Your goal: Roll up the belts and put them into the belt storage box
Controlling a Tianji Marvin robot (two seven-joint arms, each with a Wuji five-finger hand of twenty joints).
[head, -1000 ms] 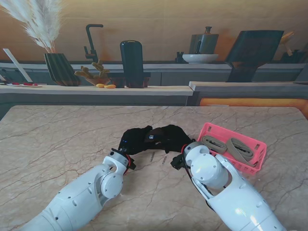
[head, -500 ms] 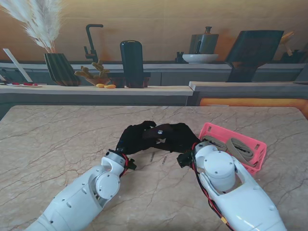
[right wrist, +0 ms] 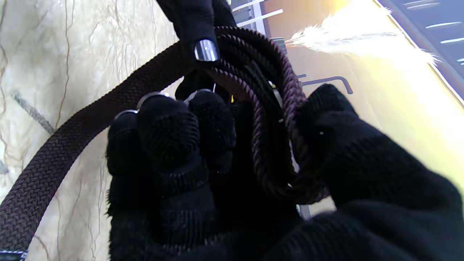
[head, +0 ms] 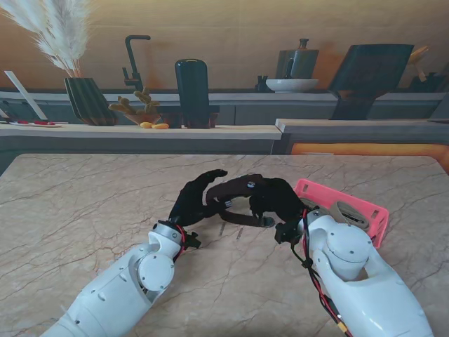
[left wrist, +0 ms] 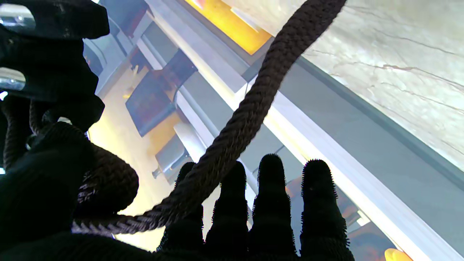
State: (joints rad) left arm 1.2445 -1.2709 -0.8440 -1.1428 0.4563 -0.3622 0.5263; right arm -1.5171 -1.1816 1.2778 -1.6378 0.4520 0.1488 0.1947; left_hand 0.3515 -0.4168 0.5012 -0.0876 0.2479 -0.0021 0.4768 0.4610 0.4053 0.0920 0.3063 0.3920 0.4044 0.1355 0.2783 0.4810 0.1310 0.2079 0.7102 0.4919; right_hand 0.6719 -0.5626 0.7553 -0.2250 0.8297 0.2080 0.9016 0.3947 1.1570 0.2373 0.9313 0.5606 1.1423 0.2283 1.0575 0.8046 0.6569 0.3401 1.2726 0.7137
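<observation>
- Belt (head: 235,214), dark brown and braided, is hanging raised over the marble table (head: 84,203) at the centre of the stand view, stretched between the two black-gloved hands.
- Right hand (head: 277,200) is clenching around a coiled part of the belt; in the right wrist view the fingers (right wrist: 170,134) and thumb are wrapping several turns of braid (right wrist: 268,119), with a metal ring showing at the coil.
- From that coil a loose length is curving away over the table (right wrist: 47,54) toward the frame's lower left.
- Left hand (head: 195,200) is sitting just left of centre in the stand view with its fingers stretched out and slightly apart.
- In the left wrist view the four fingertips (left wrist: 270,195) are pointing straight, and the belt (left wrist: 250,112) is running diagonally across them; whether the thumb is pinching the strand I cannot tell.
- Box (head: 361,210), pink and slatted, is standing at the right of the stand view, just beyond the right forearm.
- Two tan belts (head: 347,214) are lying rolled inside it, partly hidden by the arm.
</observation>
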